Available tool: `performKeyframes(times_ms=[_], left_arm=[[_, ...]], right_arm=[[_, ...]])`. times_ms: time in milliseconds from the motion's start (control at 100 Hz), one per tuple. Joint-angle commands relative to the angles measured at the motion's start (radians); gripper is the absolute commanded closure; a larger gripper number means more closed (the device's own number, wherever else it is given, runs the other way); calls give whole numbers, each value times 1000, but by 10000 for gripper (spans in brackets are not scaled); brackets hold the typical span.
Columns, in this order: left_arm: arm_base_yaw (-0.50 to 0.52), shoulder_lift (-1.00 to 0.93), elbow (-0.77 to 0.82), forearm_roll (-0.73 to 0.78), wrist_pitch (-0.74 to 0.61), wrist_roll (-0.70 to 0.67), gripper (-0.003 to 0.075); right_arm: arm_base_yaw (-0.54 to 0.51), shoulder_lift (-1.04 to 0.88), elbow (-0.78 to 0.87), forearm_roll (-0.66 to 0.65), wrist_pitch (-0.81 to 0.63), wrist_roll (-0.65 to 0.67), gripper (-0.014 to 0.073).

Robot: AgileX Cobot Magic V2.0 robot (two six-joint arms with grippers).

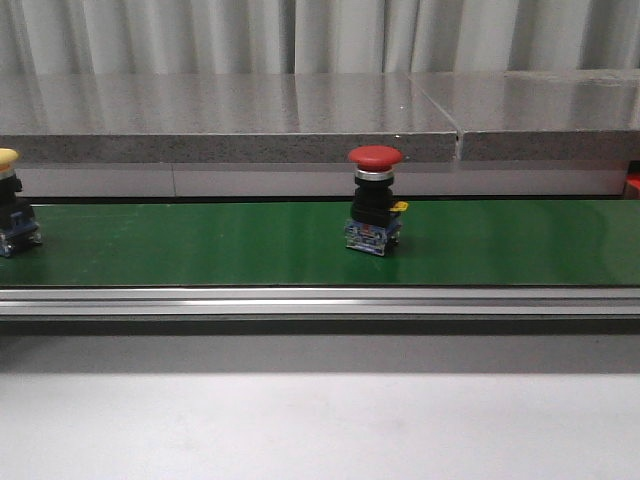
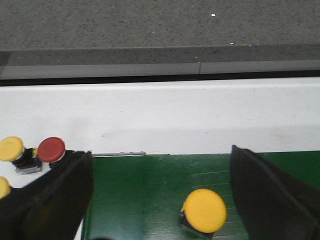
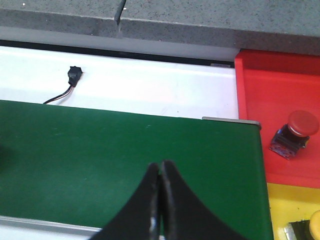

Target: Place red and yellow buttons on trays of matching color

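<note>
A red button (image 1: 375,201) stands upright mid-belt on the green conveyor (image 1: 250,245), cap up, a yellow button (image 1: 10,203) at its 9 o'clock, while the left gripper (image 2: 155,200) gapes wide over one yellow-capped unit (image 2: 203,210) and the right gripper (image 3: 160,200) is pinched closed, empty.

Setting: industrial automation lab or factory test cell. Evidence: 1 green conveyor belt (image 1: 200,245) in an aluminium side rail (image 1: 320,302); speckled grey stone-like surface (image 1: 230,115) behind it; pleated grey curtain (image 1: 320,35) as backdrop; white machine housing (image 3: 150,82) with a wired black connector (image 3: 74,75); red tray (image 3: 270,100) and yellow tray (image 3: 285,205) at the belt end; mushroom-head panel push buttons (image 1: 375,200) as stock.
</note>
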Motion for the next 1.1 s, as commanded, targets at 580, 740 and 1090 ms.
performKeyframes(times_ms=[580,740,1090], left_arm=[[123,-362,299,-12,-163,-47,391],[123,-402,311,-12,-170,-47,627],[123,-402,311,-12,-177,-47,739]], right_arm=[[-1,-14,-25,15,-62,-9,661],[-1,-14,-25,15,-62,-9,661],[-1,-14,-25,15,-62,-9,661]])
